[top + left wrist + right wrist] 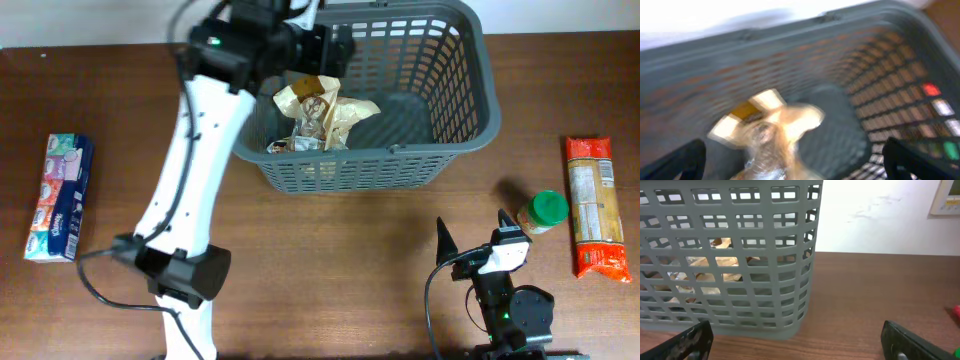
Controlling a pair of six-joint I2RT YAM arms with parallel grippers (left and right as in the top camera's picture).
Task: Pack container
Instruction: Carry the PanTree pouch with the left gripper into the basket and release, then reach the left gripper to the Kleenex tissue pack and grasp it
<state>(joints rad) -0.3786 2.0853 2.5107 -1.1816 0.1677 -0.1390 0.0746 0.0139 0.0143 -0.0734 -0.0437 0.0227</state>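
Dark grey plastic container (352, 172), upright on the wooden table (330, 262).

It is a rectangular shopping basket with rounded corners, its sides a lattice of slots and its base solid. It stands level with the open top facing up, a little right of the table's middle and close to the far edge. A crumpled tan and clear wrapper (322, 112) lies on its floor, in the left half.

Motion blur smears the tan wrapper (775, 125) in the shopping basket (890, 75), its print unreadable. Overhead, the left arm (195, 160) covers the shopping basket's left wall.
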